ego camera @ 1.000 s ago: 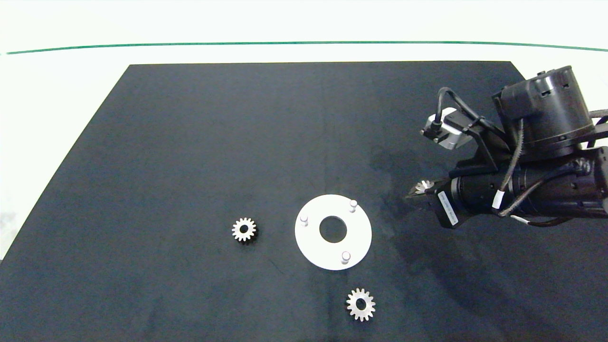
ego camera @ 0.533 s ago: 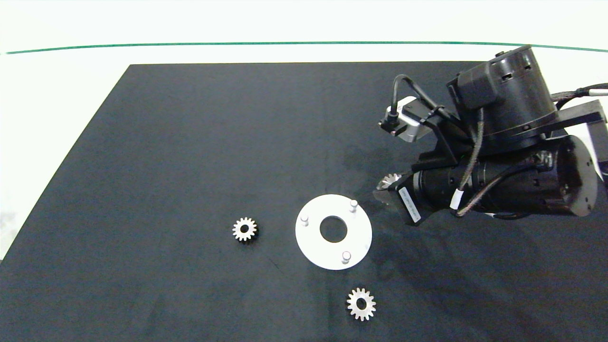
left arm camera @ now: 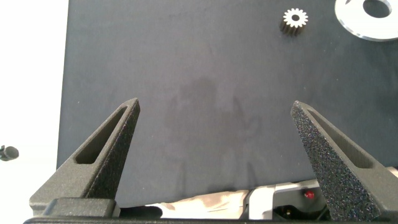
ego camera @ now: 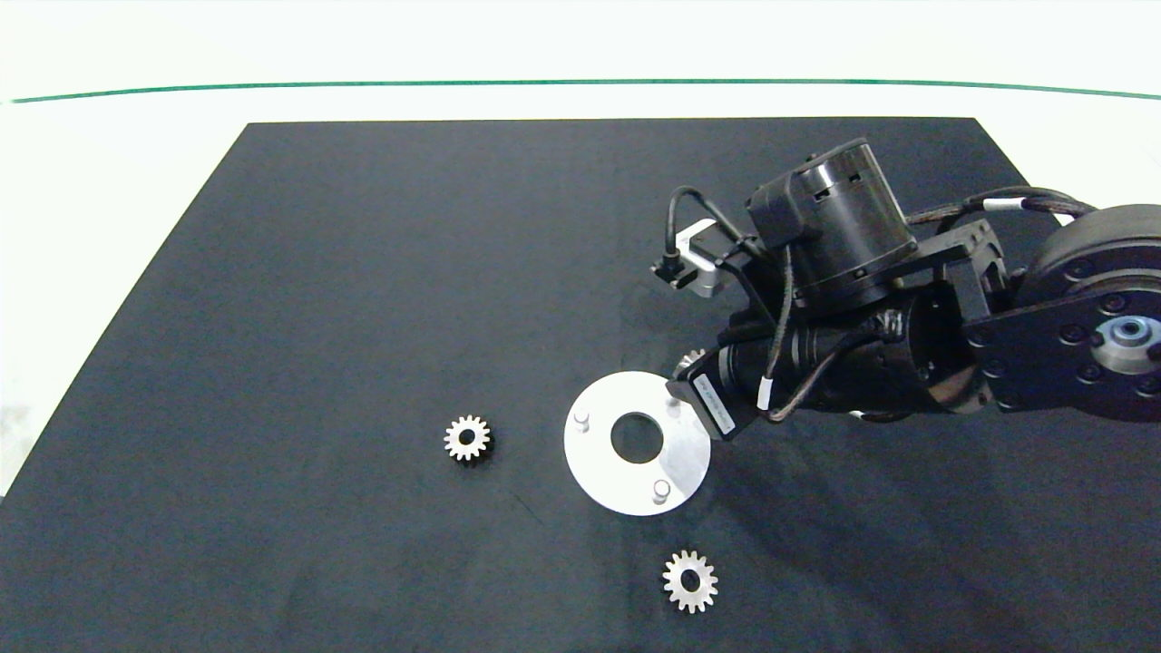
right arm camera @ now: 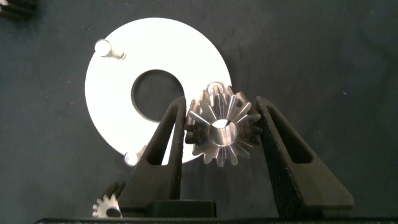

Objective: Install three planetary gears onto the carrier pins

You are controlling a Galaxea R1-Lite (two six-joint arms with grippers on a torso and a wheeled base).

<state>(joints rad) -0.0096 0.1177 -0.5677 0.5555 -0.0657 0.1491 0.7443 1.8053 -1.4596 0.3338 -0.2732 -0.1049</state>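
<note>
A white disc (ego camera: 600,462) lies on the black mat and carries the carrier pins. Two pins (ego camera: 581,419) (ego camera: 661,490) stand bare. My right arm covers the disc's far right edge and mostly hides the third pin (right arm camera: 213,87). My right gripper (right arm camera: 221,102) is shut on one planetary gear (right arm camera: 222,132), held tilted just above that third pin. Two more gears lie flat on the mat, one left of the disc (ego camera: 466,438) and one in front of it (ego camera: 689,580). My left gripper (left arm camera: 215,106) hangs open over bare mat, away from the parts.
The black mat (ego camera: 363,272) covers most of the white table; its left edge shows in the left wrist view. A green line (ego camera: 580,82) runs along the table's far side. The left arm is outside the head view.
My right arm has swung left and nearer with the gear in its grip, from the mat's right side to over the disc's far right pin. The loose gears and disc stayed put.
</note>
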